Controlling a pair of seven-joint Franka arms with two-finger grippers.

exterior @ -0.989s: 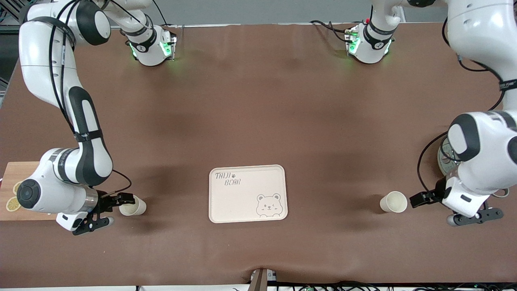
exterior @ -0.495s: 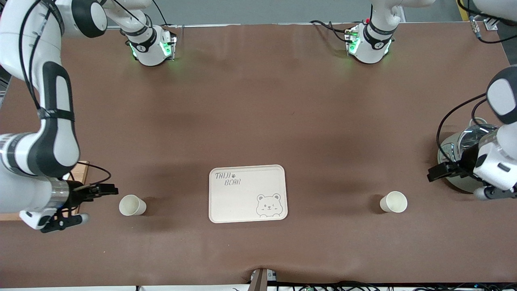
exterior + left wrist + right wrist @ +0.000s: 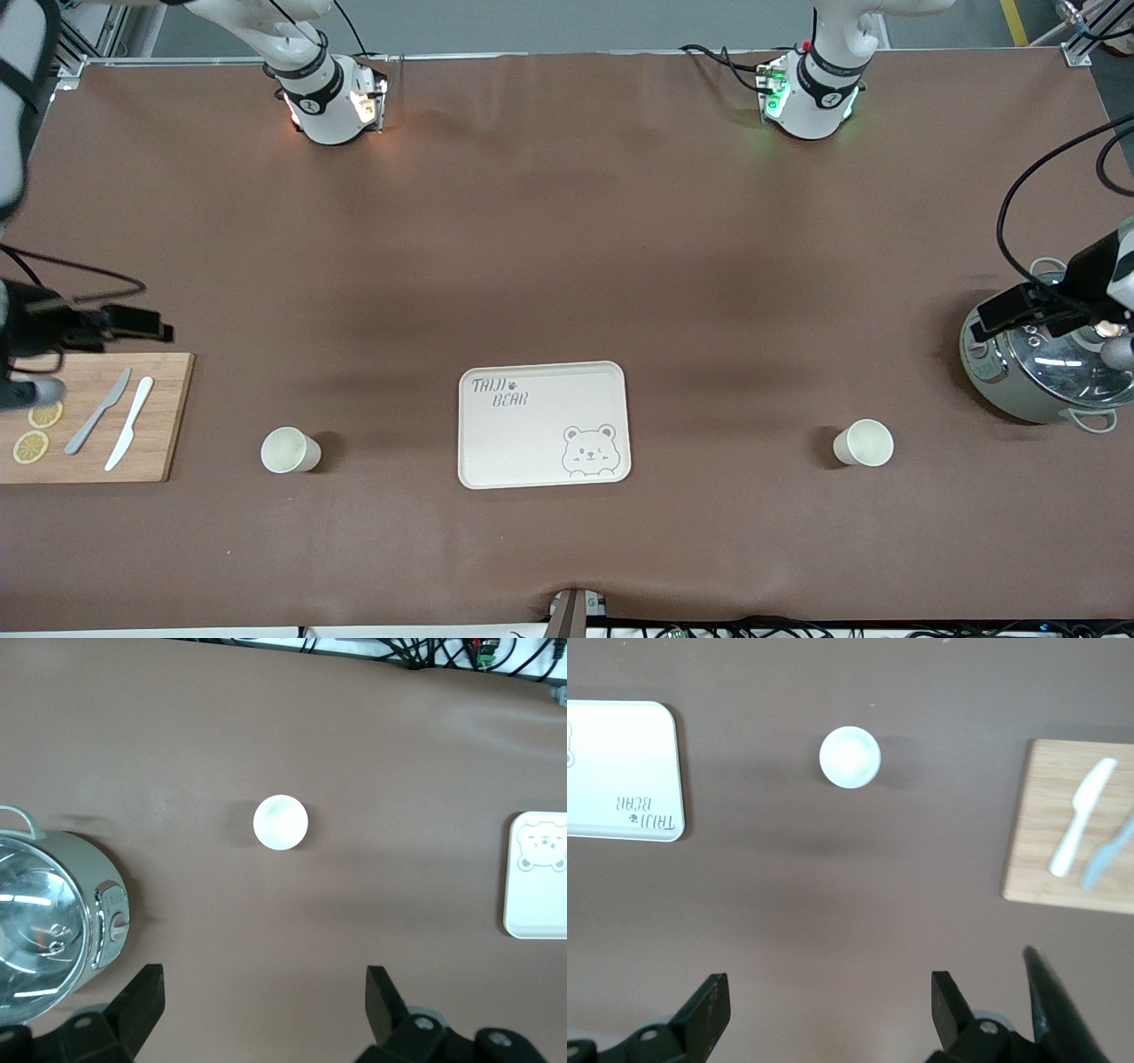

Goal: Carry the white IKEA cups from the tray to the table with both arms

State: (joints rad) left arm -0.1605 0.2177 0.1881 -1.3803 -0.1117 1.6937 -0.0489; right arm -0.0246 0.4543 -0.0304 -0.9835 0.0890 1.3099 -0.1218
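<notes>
Two white IKEA cups stand upright on the brown table, one at each end of the cream bear tray [image 3: 542, 425]. The cup [image 3: 290, 450] toward the right arm's end also shows in the right wrist view [image 3: 850, 757]. The other cup [image 3: 864, 443] shows in the left wrist view [image 3: 281, 822]. My right gripper [image 3: 40, 341] hangs open and empty over the cutting board's edge, well away from its cup. My left gripper [image 3: 1076, 323] hangs open and empty over the pot. Each wrist view shows its own gripper [image 3: 263, 1001] [image 3: 828, 1001] spread wide above bare table.
A wooden cutting board [image 3: 159, 416] with two knives and lemon slices lies at the right arm's end. A steel pot with a glass lid [image 3: 1019, 381] stands at the left arm's end. Both arm bases sit along the table edge farthest from the front camera.
Both grippers have drawn back from the cups, rising and moving out toward their own ends of the table. The cups and tray have not moved.
</notes>
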